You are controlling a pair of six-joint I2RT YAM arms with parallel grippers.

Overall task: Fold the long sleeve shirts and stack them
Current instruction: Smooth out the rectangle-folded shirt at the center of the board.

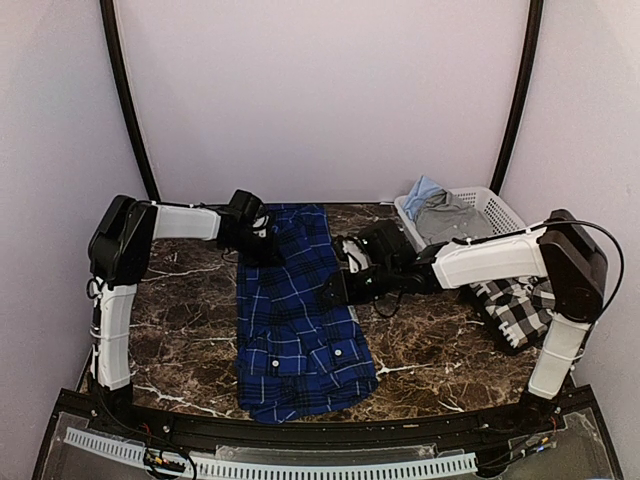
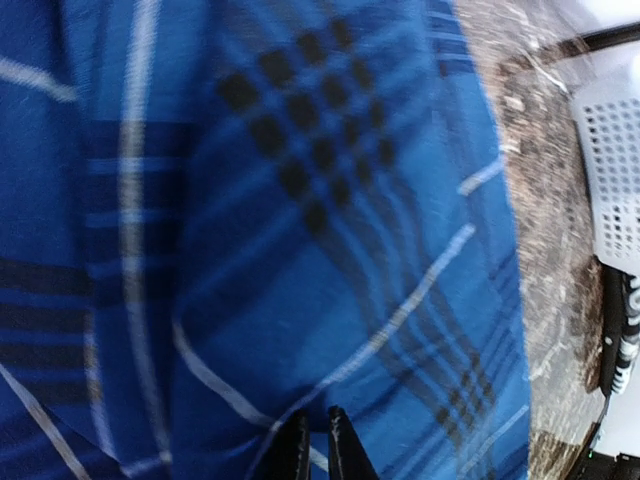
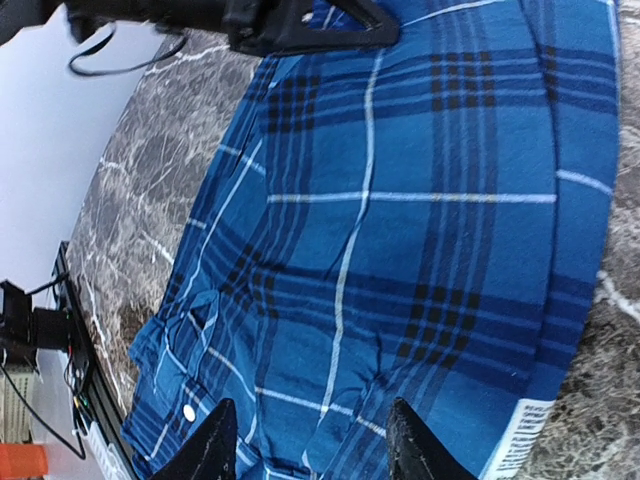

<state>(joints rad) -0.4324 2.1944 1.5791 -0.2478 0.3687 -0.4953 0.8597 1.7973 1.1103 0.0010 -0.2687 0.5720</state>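
Note:
The royal blue plaid shirt (image 1: pixel 295 320) lies folded lengthwise in a long strip down the middle of the marble table. It fills the left wrist view (image 2: pixel 300 220) and the right wrist view (image 3: pixel 420 240). My left gripper (image 1: pixel 262 238) is at the strip's far left corner, its fingertips (image 2: pixel 333 440) pinched on blue cloth. My right gripper (image 1: pixel 335 290) hovers at the strip's right edge, open, with cloth below its fingers (image 3: pixel 212 440). The black-and-white check shirt (image 1: pixel 515 310) lies crumpled at the right, under the right arm.
A white perforated basket (image 1: pixel 492 210) with grey and light blue clothes stands at the back right; it also shows in the left wrist view (image 2: pixel 612 170). A white label (image 3: pixel 515 440) shows at the shirt's edge. Bare marble table (image 1: pixel 180 320) lies left of the shirt.

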